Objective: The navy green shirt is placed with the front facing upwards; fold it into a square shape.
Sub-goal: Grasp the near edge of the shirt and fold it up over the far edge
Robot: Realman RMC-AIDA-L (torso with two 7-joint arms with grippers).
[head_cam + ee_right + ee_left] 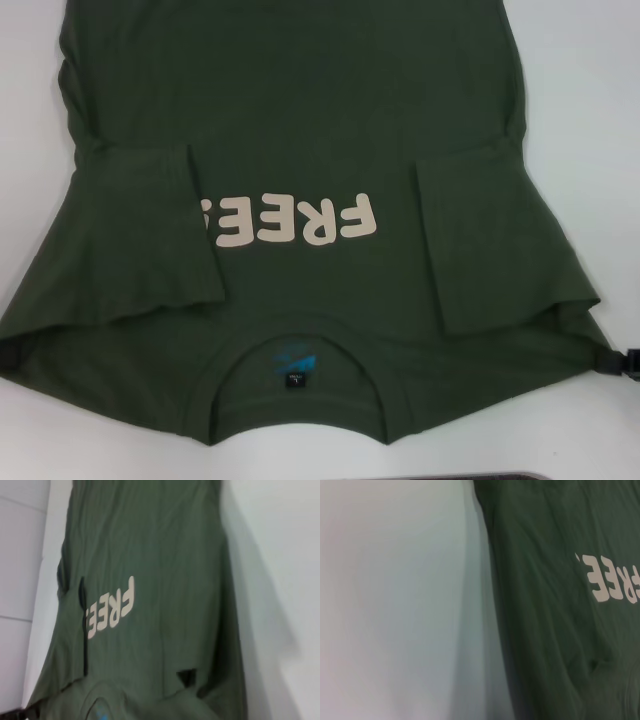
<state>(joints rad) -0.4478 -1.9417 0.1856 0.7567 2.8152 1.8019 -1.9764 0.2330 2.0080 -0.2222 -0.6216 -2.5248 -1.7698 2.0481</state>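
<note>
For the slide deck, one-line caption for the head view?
Green shirt lies face-up on the white table, both sleeves folded inward, collar nearest the camera, left sleeve covering part of the lettering.

White table [590,120] w/ navy green shirt [300,120] flat.

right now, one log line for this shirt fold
stage: sleeves folded in | shirt: flat, front up, collar near robot | left sleeve: covers the print's end | right gripper: at shoulder edge | left gripper: at opposite shoulder edge
</note>
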